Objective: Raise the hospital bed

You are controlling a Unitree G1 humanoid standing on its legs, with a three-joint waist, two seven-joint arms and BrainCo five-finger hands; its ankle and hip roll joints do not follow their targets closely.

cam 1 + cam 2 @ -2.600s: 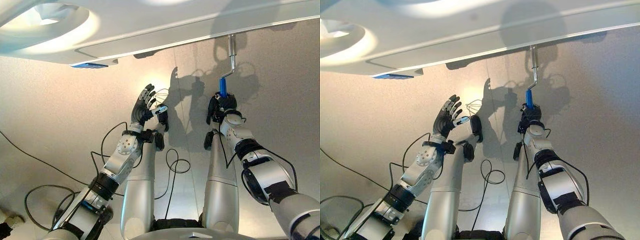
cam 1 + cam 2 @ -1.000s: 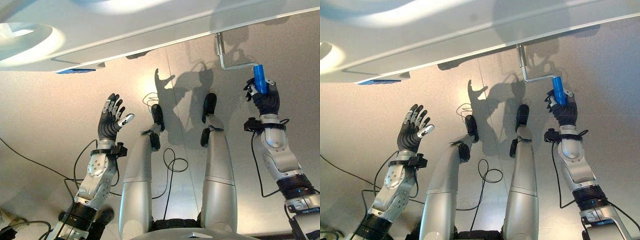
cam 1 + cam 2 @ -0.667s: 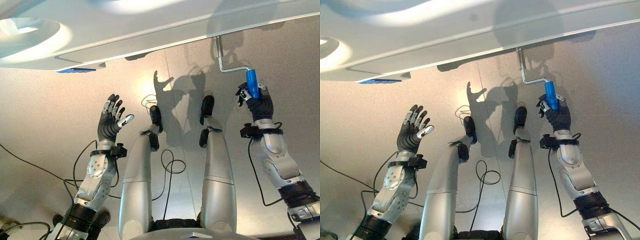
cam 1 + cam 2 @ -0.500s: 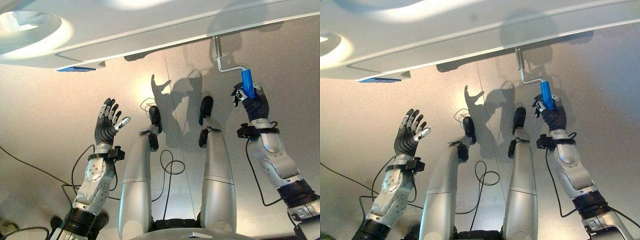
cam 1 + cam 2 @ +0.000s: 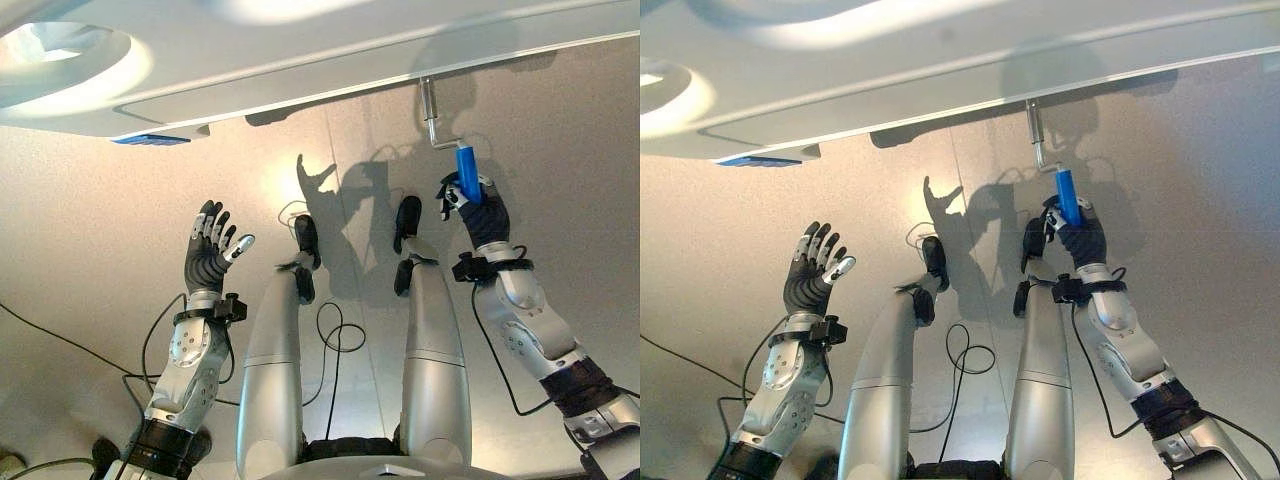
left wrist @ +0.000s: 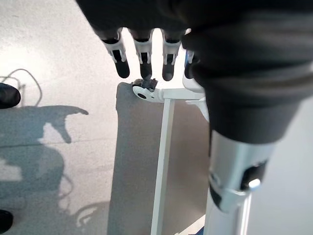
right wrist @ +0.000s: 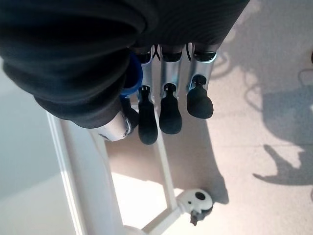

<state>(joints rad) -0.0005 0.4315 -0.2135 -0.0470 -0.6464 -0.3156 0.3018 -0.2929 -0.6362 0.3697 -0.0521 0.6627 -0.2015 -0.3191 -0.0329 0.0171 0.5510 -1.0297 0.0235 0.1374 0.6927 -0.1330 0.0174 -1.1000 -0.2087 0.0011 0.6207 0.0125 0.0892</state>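
Note:
The white hospital bed's end panel [image 5: 300, 50] spans the top of the eye views. A metal crank shaft [image 5: 428, 108] sticks out from under its edge and bends into a blue handle [image 5: 467, 184]. My right hand [image 5: 483, 215] is shut on the blue handle from below. In the right wrist view the blue handle [image 7: 132, 78] shows beside the curled fingers [image 7: 168, 110]. My left hand [image 5: 207, 262] is raised at the left, open, fingers spread, holding nothing and well apart from the crank. Its straight fingers [image 6: 142, 61] show in the left wrist view.
A blue tab [image 5: 150, 139] sits under the bed's edge at the left. A white bed-frame leg [image 6: 164, 161] with a caster [image 6: 144, 91] shows past the left hand. Another caster [image 7: 198, 200] stands on the beige floor [image 5: 90, 220] below the right hand.
The right hand has swung the blue handle from far out at the right leftward towards the shaft, turning the crank. The left hand stays open and has risen a little.

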